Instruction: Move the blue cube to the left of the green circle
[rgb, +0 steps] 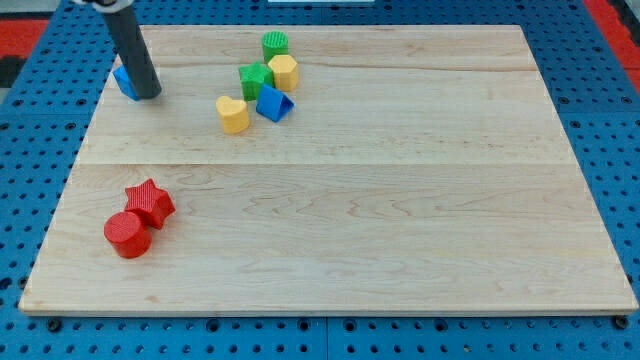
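My tip (148, 95) has no jaws to open or close; it touches the blue cube (124, 82), which lies well to the view's left of the green circle (275, 44). The push seems about done; the cube already lies left of the circle. No containers are present.

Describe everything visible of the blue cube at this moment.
The blue cube sits near the board's upper-left corner, at the view's left. Only a small part shows, a light-blue face and darker edge of plastic-looking material, because the dark rod hides the rest. My tip rests on the board right against its right side. It lies far left of the green circle, apart from every other block.
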